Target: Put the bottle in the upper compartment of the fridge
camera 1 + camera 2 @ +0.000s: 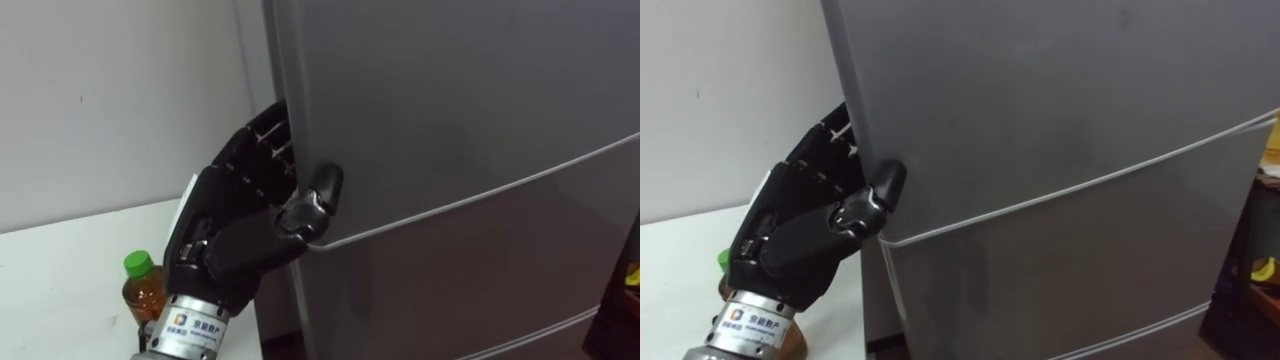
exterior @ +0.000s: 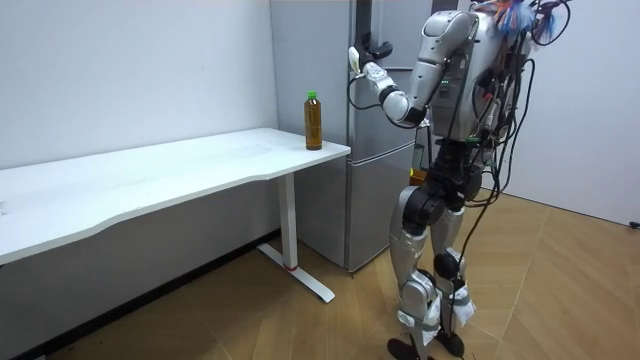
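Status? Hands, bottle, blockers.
Left robot hand at upper fridge door edge. Bottle upright on table, not held. Door looks slightly open.

We see a long white table [image 2: 150, 180] set against a pale wall [image 2: 130, 70], its top curving in along the front edge. A white leg [image 2: 290, 225] with a flat foot holds up the end at the room view's right. Beneath it all lies a wooden floor [image 2: 560, 290]. In the right eye view, a small yellow thing [image 1: 1266, 268] shows low against a dark patch at the right edge; we cannot tell what it is.
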